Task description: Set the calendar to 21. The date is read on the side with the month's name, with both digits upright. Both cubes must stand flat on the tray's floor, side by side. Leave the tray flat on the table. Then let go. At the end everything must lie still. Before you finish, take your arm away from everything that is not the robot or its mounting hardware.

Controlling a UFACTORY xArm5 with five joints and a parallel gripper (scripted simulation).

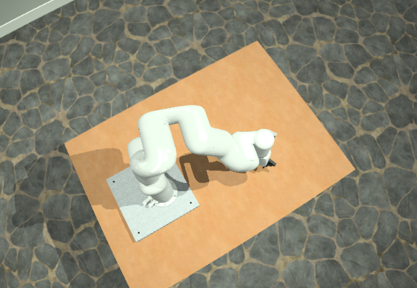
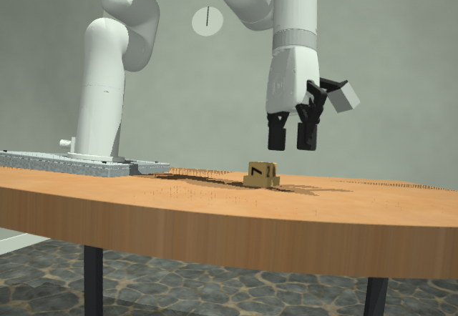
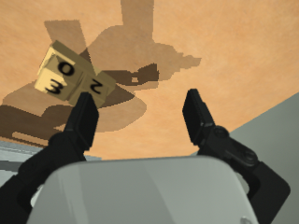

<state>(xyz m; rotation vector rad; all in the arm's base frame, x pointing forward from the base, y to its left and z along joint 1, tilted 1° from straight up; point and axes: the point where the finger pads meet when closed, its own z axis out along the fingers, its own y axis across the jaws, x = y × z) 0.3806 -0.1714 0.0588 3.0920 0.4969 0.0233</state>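
Observation:
My gripper [image 2: 291, 146] [image 3: 140, 101] is open and empty, above the table and a little to the right of the tray in the exterior view. The tan tray [image 2: 255, 181] [image 3: 110, 80] sits on the table with two tan cubes [image 2: 262, 164] side by side in it. In the exterior view the near end shows a 7 lying sideways; a 2 shows on the foreshortened right side, its neighbour too narrow to read. The wrist view shows 0, 3 and 2, turned at an angle, at upper left beside the left finger. The month's name cannot be made out. The arm hides the tray in the top view.
The wooden table [image 1: 269, 92] [image 2: 222, 201] [image 3: 243, 28] carries the arm's grey base plate [image 1: 148, 224] [image 2: 66, 168] on its left side. Arm shadows fall around the tray. The table's edge shows at the right in the wrist view.

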